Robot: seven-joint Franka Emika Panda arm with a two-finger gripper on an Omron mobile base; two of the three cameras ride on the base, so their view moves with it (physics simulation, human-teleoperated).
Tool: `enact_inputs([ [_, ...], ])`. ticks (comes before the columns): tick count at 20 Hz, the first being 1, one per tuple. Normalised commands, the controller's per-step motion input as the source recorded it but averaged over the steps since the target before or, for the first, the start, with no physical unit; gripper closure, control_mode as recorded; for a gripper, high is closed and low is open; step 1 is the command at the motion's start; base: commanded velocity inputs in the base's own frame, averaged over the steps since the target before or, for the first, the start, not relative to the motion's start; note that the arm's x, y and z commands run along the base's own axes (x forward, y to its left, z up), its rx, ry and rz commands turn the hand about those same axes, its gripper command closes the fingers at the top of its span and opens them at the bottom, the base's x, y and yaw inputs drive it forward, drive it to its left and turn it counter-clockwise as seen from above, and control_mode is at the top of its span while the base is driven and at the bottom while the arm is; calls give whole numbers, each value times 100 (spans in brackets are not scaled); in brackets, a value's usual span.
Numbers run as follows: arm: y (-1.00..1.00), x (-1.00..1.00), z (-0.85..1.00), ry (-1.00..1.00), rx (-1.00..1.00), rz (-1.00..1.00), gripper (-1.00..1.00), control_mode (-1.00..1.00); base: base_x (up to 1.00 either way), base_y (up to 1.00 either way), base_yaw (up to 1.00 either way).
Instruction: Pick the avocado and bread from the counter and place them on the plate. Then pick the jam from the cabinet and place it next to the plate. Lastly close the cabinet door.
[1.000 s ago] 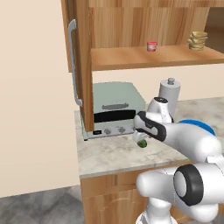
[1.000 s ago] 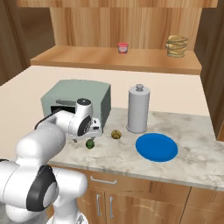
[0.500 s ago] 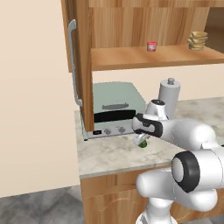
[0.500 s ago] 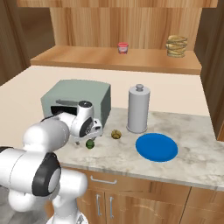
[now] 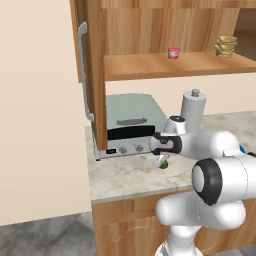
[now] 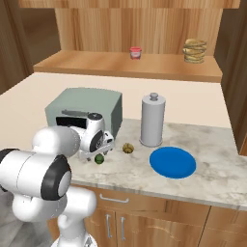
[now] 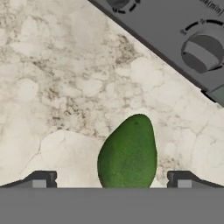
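Hand view | the gripper [image 7: 111, 186] is wide open, one finger on each side of the avocado [image 7: 127, 154] so it can pinch it | avocado lies on the counter [image 7: 57, 87] right under the hand | plate [image 6: 172, 162] waits far off to its side

Grey-green toaster oven [image 6: 86, 107] w/ dark door & knobs [image 7: 202, 52]. Steel canister [image 6: 153, 119] stands just right of the toaster oven. Stack of tan discs [image 6: 195, 50] up & far right of it.
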Motion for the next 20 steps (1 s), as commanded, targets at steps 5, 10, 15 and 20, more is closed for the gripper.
enact_inputs([
  [5,-1,15,-16,0,0,3,-100,-100,0,0,0],
  [10,0,5,-18,0,0,0,-100,-100,0,0,0],
  [15,-1,1,-12,0,0,0,100,-100,0,0,0],
  [20,-7,-1,0,4,-5,-3,100,-100,0,0,0],
])
